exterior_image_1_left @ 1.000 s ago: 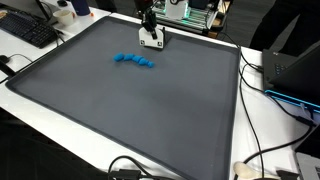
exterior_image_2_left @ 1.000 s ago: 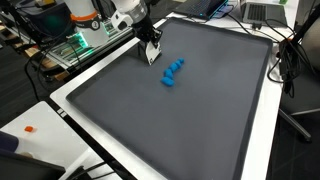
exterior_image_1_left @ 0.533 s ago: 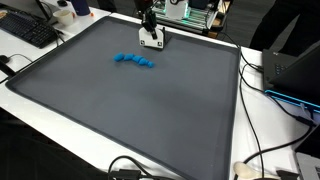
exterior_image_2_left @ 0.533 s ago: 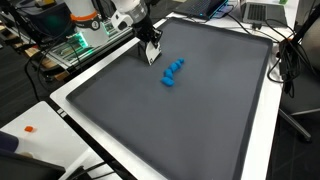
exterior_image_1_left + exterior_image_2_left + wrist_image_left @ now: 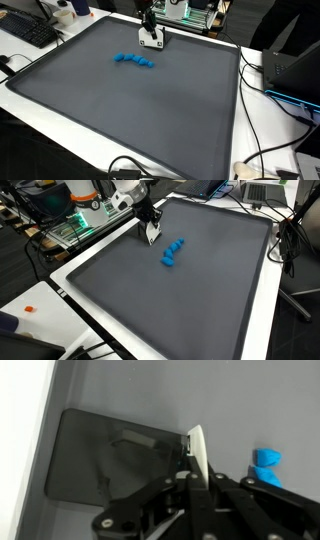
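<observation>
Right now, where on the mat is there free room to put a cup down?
Most of the mat is bare: the whole stretch from the blue piece to the near edge, and out to both side edges. It is crowded only at the far edge, where the gripper stands beside the blue piece.

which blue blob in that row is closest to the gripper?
A blob in the middle of the row, which in an exterior view lies on the mat near the shut gripper. The rest of the blue row trails off both ways from it, each blob farther away.
</observation>
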